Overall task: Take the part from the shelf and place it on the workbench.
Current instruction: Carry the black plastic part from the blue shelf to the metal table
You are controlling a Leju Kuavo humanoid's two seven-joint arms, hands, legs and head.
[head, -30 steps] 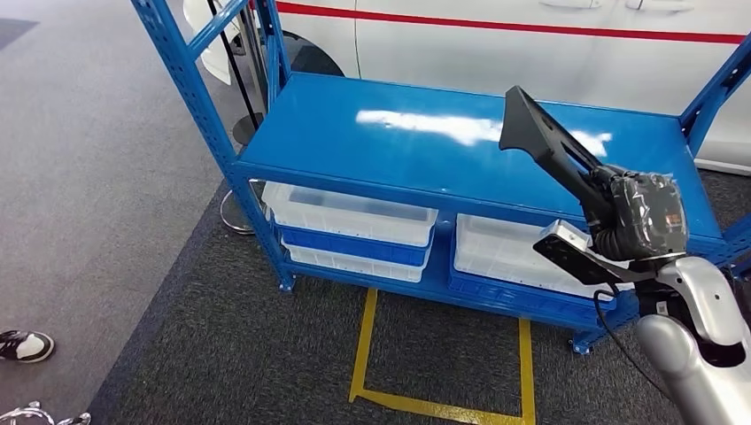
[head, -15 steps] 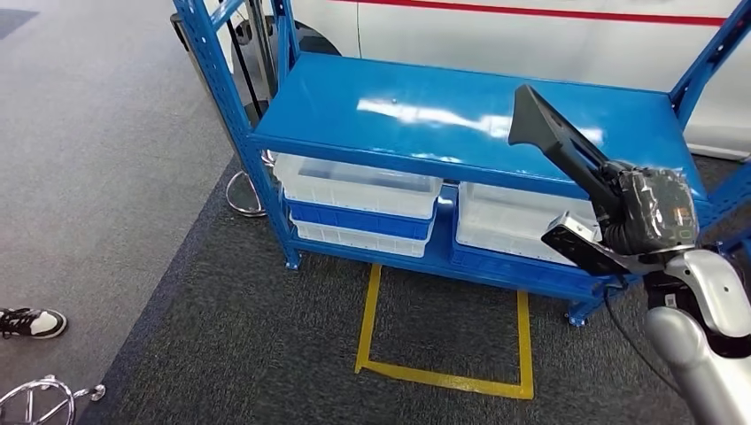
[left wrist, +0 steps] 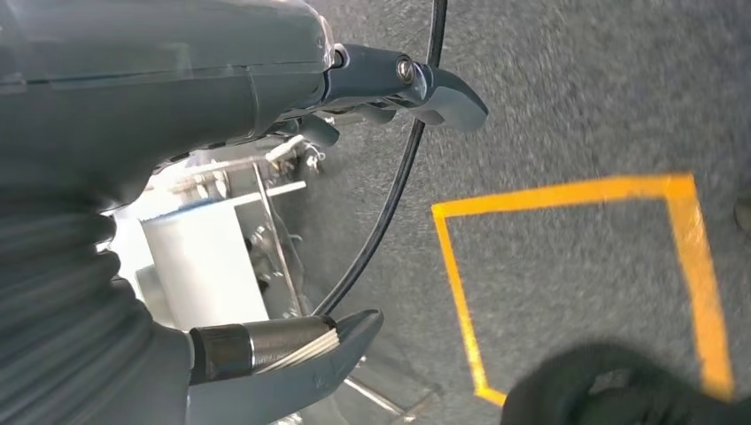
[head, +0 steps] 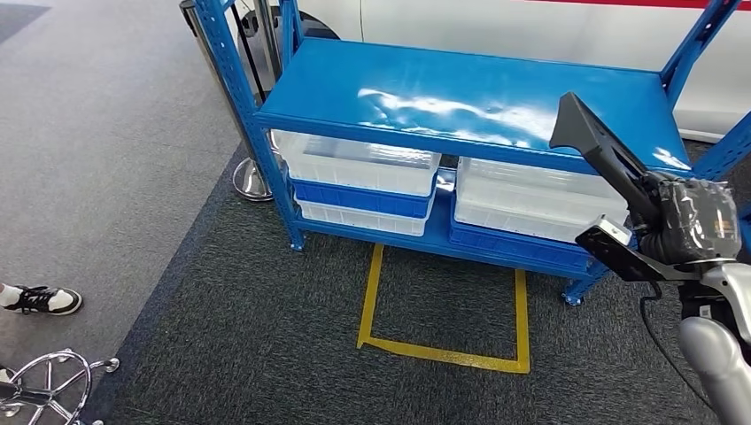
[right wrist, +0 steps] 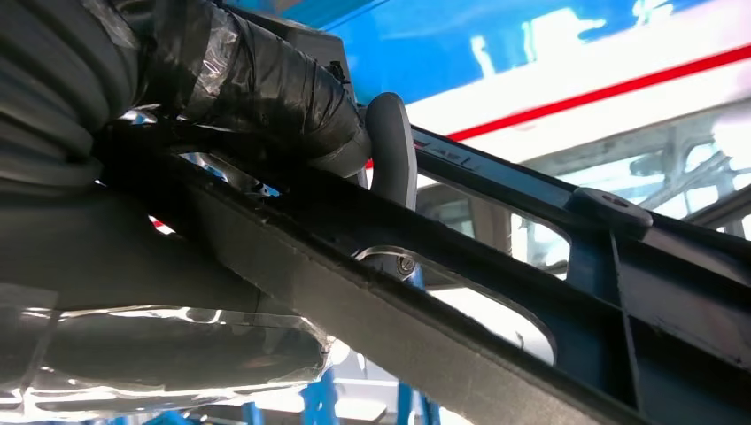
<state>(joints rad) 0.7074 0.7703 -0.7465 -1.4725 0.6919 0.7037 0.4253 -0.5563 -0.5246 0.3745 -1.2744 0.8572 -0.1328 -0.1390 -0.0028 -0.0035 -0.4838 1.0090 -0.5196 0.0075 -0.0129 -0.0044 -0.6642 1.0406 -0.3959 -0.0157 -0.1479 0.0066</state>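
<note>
A long dark plastic part [head: 595, 146] is gripped by the robot's right hand [head: 689, 221], which is wrapped in dark tape. The part tilts up and away over the right end of a blue metal shelf [head: 460, 93], not touching it. Its lower end is hidden by the hand. Clear and blue bins [head: 359, 181] sit on the level below. The left hand [left wrist: 266, 221] hangs over grey carpet with yellow tape [left wrist: 567, 266], fingers spread, holding nothing.

Bins [head: 359, 173] sit under the shelf [head: 460, 88], seemingly before a car [head: 531, 27].
</note>
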